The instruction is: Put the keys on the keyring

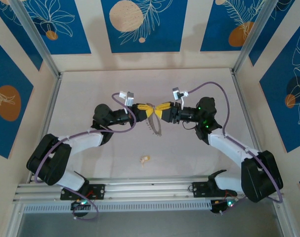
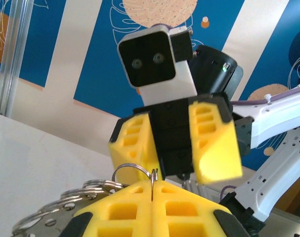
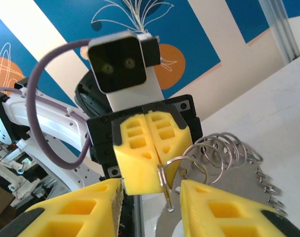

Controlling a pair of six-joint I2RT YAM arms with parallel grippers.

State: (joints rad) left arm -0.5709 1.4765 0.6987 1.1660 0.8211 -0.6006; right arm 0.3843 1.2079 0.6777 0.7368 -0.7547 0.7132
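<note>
- The two arms meet above the middle of the table (image 1: 80,98), tool to tool, both raised off the surface.
- The left tool (image 2: 153,186) is clenched: its yellow fingers (image 2: 120,212) are pressed flat together.
- A thin wire of the keyring (image 2: 90,190) is pinched in the seam between them, and a small loop of wire arches up just past the tips.
- The rest of the keyring trails to the left of the left tool in its own wrist view, a row of overlapping grey coils.
- In the top view the keyring hangs down below the meeting point of the tools as a thin grey loop, and whether its low end touches the table I cannot tell.
- The right tool (image 3: 150,191) is released: its jaws stand apart on either side of the left tool's tips.
- The pinched wire loop stands in the gap between the right tool's jaws, touching neither one as far as I can see.
- The key (image 1: 145,159) lies alone on the table, near the arm bases and well apart from both tools and the keyring.
- It is tiny and pale gold.
</note>
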